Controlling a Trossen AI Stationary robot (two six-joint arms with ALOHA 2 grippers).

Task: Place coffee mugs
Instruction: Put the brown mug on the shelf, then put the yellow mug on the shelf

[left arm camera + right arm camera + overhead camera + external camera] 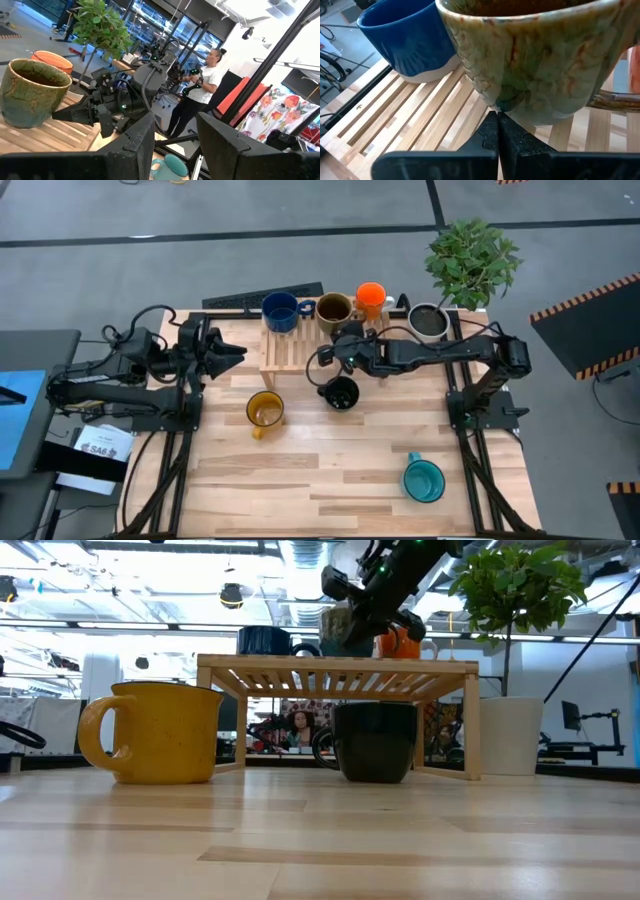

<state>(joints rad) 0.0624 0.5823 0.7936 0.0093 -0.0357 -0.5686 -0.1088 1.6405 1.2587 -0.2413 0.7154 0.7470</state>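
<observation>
A wooden slatted rack (290,348) stands at the table's far middle. Upright on it are the dark blue mug (280,311), brown mug (334,309) and orange mug (371,297). On the tabletop, the black mug (340,393) stands near the rack, the yellow mug (265,410) to its left, and the teal mug (423,479) near the right front. My right gripper (496,131) is shut over the rack, just on the near side of the brown mug (530,65). My left gripper (175,135) is open at the rack's left end, touching nothing. My right gripper's shut fingertips (490,122) come slanting down from the near side and end right at the brown mug's lower wall (505,102). I cannot tell whether they touch it. The mug stands upright on the rack's slats.
A white plant pot (428,322) with a leafy plant (472,260) stands at the far right corner beside the orange mug. Bare wood lies between the yellow and teal mugs. A person (200,95) stands in the room beyond the table.
</observation>
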